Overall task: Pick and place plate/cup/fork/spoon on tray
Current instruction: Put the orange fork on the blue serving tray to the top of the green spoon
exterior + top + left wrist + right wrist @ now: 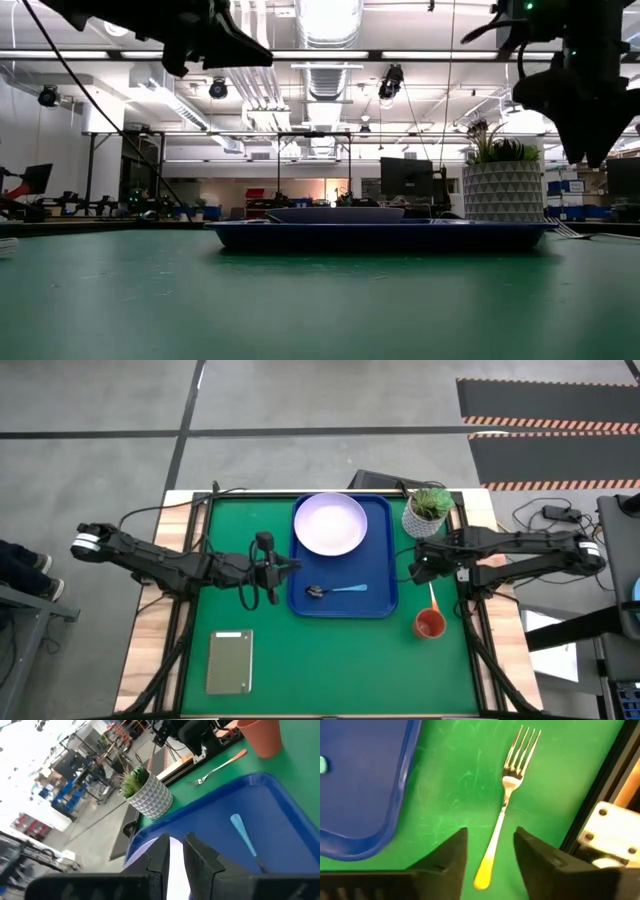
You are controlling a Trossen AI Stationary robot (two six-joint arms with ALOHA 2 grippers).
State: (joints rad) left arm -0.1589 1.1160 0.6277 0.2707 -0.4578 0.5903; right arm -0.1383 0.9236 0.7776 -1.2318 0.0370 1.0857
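The dark blue tray (378,560) lies at the table's middle far side. The lavender plate (330,523) rests on its far half and the blue-handled spoon (340,591) lies on its near half. The orange-handled fork (433,598) lies flat on the green mat right of the tray, with the red-orange cup (430,624) standing just beyond its handle end. My right gripper (489,845) is open above the fork, one finger on either side of the handle (487,867), touching nothing. My left gripper (270,568) hovers left of the tray, its fingers a narrow gap apart (176,852), empty.
A white pot with a green plant (428,512) stands at the tray's far right corner, close to my right arm. A grey slab (229,660) lies at the near left of the mat. Bare green mat lies near the front edge.
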